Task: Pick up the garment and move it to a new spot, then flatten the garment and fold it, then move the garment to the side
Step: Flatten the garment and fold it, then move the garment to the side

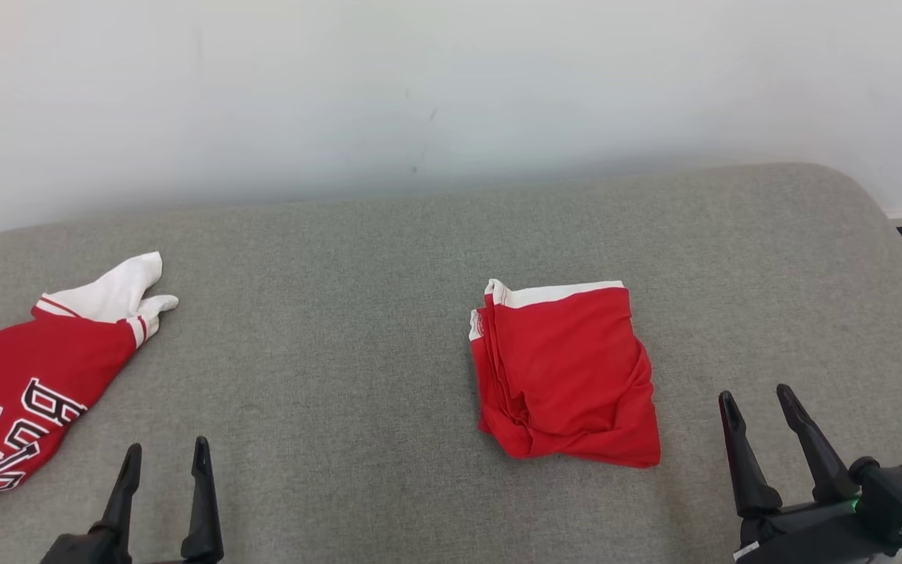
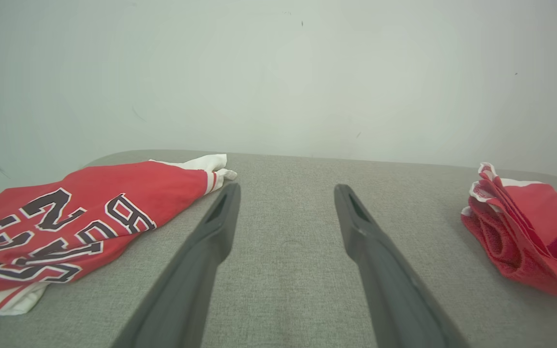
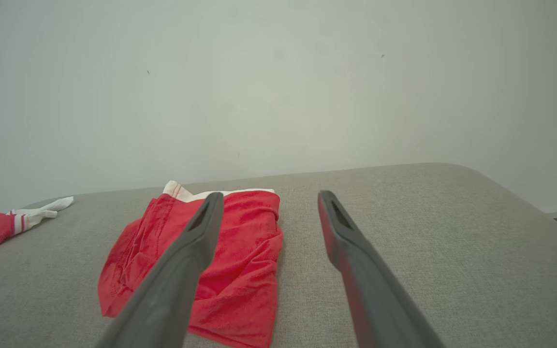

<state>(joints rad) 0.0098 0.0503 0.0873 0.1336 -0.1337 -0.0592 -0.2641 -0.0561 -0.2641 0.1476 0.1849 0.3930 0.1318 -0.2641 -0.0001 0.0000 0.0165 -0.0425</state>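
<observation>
Two red garments lie on one grey padded surface [image 1: 341, 313]: one jersey [image 1: 20, 384] with white sleeves and dark, white-outlined lettering, and one bunched red garment [image 1: 568, 376] with narrow white edging. Two grippers reach in from the near edge, the left gripper [image 1: 167, 448] and the right gripper [image 1: 755, 394], each with two long dark fingers [image 1: 741, 446], four in all. One pale wall [image 1: 451, 94] stands behind.

The garment [image 1: 20, 384], left of the folded red cloth [image 1: 568, 376], bears dark, white-outlined letters; several read clearly.
</observation>
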